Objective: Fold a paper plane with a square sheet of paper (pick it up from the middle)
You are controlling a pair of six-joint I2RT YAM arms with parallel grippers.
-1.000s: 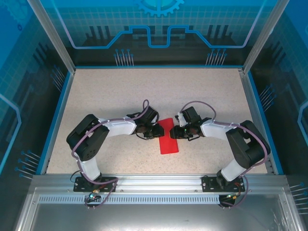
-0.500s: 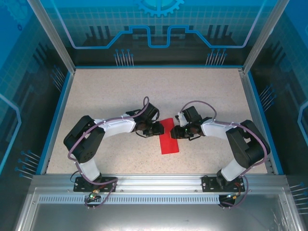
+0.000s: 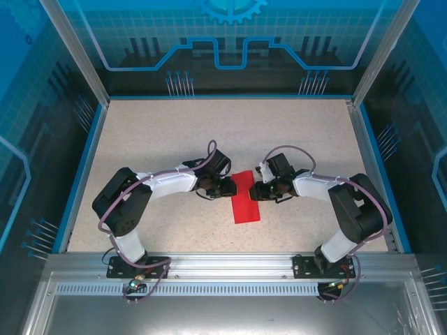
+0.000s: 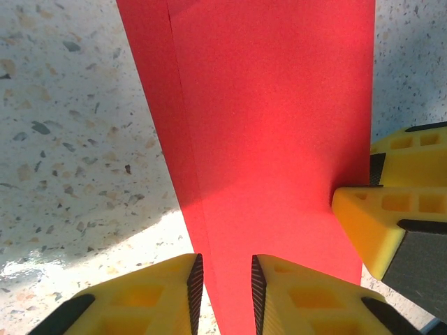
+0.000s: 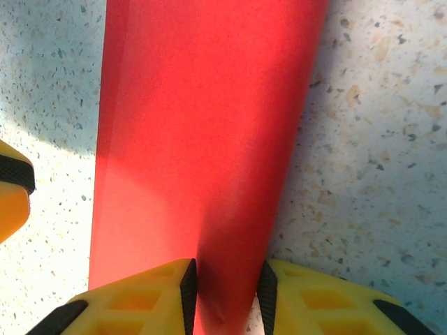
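Astride the square sheet of paper (image 3: 246, 204), left gripper (image 4: 223, 280), shifted slightly back, and right gripper (image 5: 225, 286) hold fingers (image 4: 140, 296) narrowly parted.

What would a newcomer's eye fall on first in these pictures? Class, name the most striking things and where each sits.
The bright red paper, folded into a narrow strip, lies in the middle of the speckled table. The yellow left fingers and right fingers come at it from opposite sides, each pair with the paper's edge in its gap.
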